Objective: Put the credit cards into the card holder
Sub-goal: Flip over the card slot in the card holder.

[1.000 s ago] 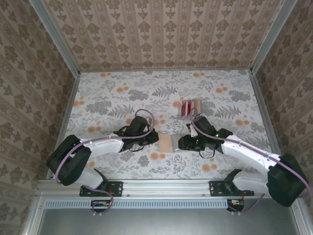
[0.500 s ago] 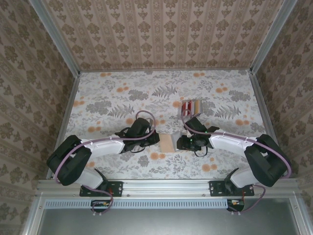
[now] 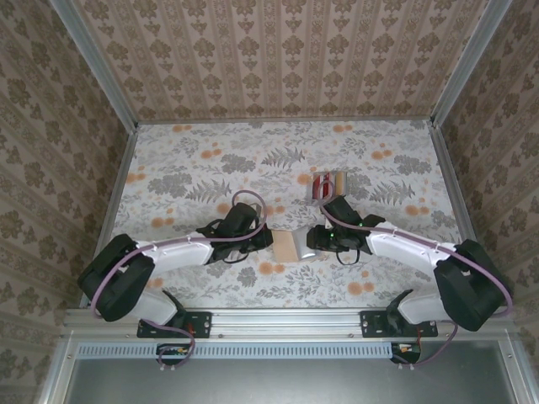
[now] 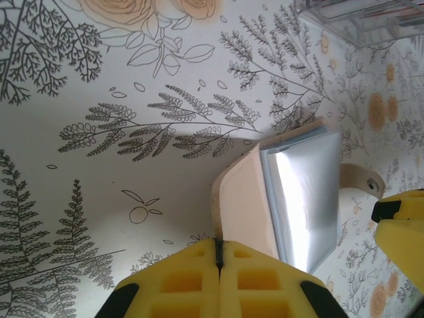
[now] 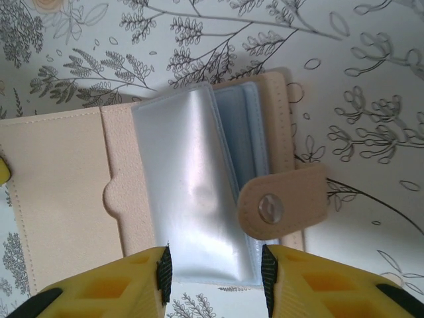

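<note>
Card holder (image 5: 192, 192): lying open on the surface (image 3: 210, 168), front centre, between both claws.
Look: pinkish-tan cover, light-blue pockets, glossy clear sleeves catching glare, and the snap tab sticking out sideways.
Left claw (image 4: 217, 255): pressed together on the cover's outer edge, apparently pinching it and keeping the holder from flopping shut.
Right claw (image 5: 215, 278): sitting half spread, straddling the sleeves' near edge, probably lining up on a pocket. Contact unclear.
Credit cards (image 3: 325, 185): standing in a clear rack (image 4: 358, 20) just beyond the holder, none loaded yet.

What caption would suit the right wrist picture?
Open card holder on flowered table, clear sleeves showing between the right gripper's parted jaws.
</note>
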Tool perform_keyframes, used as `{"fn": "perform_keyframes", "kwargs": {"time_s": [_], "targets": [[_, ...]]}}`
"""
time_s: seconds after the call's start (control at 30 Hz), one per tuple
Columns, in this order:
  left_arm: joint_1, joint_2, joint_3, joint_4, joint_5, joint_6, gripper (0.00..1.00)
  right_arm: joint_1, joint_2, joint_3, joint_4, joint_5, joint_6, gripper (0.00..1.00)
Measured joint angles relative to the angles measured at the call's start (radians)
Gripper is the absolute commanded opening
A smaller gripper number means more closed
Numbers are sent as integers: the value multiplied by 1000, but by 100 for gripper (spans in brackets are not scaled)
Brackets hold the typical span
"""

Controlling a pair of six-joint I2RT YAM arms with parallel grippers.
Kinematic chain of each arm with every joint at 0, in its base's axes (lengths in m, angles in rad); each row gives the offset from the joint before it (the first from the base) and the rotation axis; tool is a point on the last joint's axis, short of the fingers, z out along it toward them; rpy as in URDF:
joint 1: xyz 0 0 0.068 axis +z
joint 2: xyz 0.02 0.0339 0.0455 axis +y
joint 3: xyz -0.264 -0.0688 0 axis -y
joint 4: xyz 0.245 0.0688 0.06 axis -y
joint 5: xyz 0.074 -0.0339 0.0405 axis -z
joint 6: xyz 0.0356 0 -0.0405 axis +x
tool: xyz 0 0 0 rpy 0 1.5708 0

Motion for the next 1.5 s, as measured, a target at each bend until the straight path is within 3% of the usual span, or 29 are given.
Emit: {"fn": "perform_keyframes", "kwargs": {"time_s": [0.23,0.73,1.5], "targets": [[0,31,0,0,7,0,0,0,101,2,25,-11,-2,44],[0,54,0,15,7,0,0,37,145,47,30,-12,-5,43],[-11,72,6,32,31,0,0,97,131,162,5,-26,-6,49]]}}
